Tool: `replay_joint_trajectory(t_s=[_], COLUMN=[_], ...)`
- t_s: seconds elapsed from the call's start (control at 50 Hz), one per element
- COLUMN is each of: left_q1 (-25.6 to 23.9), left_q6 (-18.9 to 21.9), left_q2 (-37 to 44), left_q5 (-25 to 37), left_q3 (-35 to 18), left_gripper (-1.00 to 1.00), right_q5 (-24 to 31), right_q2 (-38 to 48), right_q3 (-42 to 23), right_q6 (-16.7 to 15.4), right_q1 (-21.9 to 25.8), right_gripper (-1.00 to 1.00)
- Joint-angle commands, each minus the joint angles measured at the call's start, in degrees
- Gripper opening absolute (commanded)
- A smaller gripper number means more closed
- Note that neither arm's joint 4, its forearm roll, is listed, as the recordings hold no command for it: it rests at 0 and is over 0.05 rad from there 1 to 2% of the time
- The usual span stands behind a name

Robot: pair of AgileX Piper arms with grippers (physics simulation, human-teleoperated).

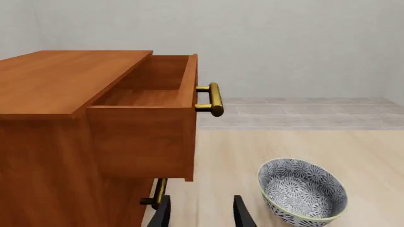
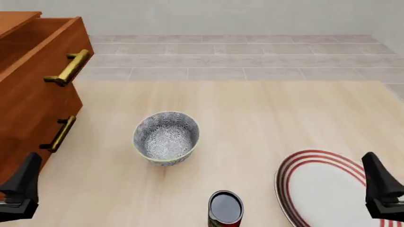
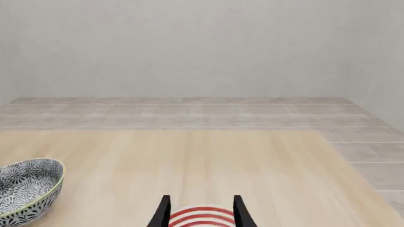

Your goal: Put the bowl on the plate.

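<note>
The grey-and-white floral bowl [image 2: 166, 138] stands upright on the wooden table, left of centre; it also shows in the left wrist view [image 1: 303, 196] and the right wrist view [image 3: 25, 189]. The white plate [image 2: 325, 189] with red rings lies flat at the near right, cut off by the frame edge. My left gripper [image 1: 202, 199] hovers open near the cabinet at the near left [image 2: 22, 187], apart from the bowl and holding nothing. My right gripper [image 3: 200, 201] is open and empty, over the plate's [image 3: 202, 216] near right part [image 2: 379, 187].
A brown wooden cabinet [image 2: 31, 99] stands at the left with its top drawer [image 1: 151, 94] pulled out and brass handles [image 2: 68, 68]. A small dark can [image 2: 225, 208] stands at the near edge between bowl and plate. Tiled floor lies beyond the table's far edge.
</note>
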Motion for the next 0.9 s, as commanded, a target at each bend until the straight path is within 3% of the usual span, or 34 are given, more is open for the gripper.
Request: replay_joint_trajectory(t_s=[0.02,0.26,0.42,0.54,0.58,0.62,0.68,0.9], left_q1=[0.0,0.0,0.0,0.0,0.0,0.0,0.0,0.0], left_q6=[0.0,0.0,0.0,0.0,0.0,0.0,0.0,0.0], left_q2=[0.0,0.0,0.0,0.0,0.0,0.0,0.0,0.0], left_q5=[0.0,0.0,0.0,0.0,0.0,0.0,0.0,0.0], left_q3=[0.0,0.0,0.0,0.0,0.0,0.0,0.0,0.0], left_gripper=[1.00,1.00,1.00,1.00,1.00,1.00,1.00,1.00], right_q5=[-0.3,0.0,-8.0,-9.8,-10.9,-11.7,-12.2,-11.0], right_q2=[0.6,0.5,11.9,17.6,21.5,24.4,28.1,44.5], right_q3=[-0.3,-0.2,-3.7,-8.3,-9.7,-11.9,-14.9,-27.3], right_q6=[0.0,0.0,-0.4,-1.3,1.0,-1.9,-1.6,-3.9], right_q1=[-0.1,0.2,0.5,2.0,1.8,3.8,5.0,16.7], right_gripper=[1.00,1.00,1.00,1.00,1.00,1.00,1.00,1.00])
